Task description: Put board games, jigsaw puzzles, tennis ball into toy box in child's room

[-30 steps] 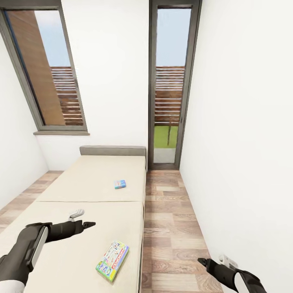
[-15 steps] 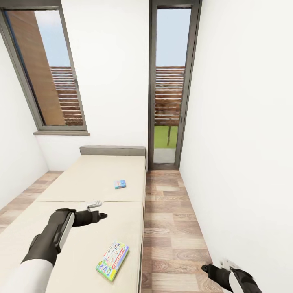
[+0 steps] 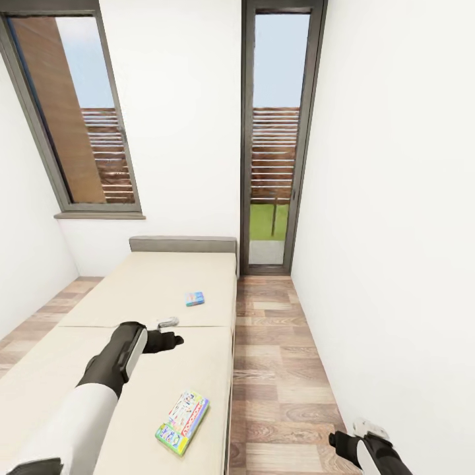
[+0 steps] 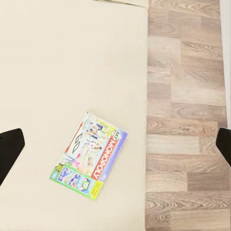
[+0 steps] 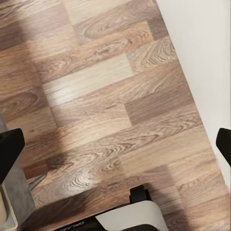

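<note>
A colourful Monopoly board game (image 3: 183, 422) lies flat on the near part of the beige bed (image 3: 132, 290), close to its right edge; it also shows from above as the Monopoly box (image 4: 89, 155). A smaller blue board game (image 3: 194, 299) rests farther up the bed. My left gripper (image 3: 173, 340) hovers over the bed between the two boxes, well above the Monopoly box, its fingers spread wide and empty. My right gripper (image 3: 338, 441) hangs low over the wooden floor beside the bed, open with nothing in it.
Wooden floor (image 3: 284, 369) runs along the bed's right side up to a glass door (image 3: 274, 145). A white wall (image 3: 396, 231) stands close on the right. A window (image 3: 72, 112) sits above and to the left of the bed's headboard (image 3: 183, 244).
My left arm has reached forward and to the right over the bed, toward the far board game. The right gripper has barely moved. The boxes have not moved.
</note>
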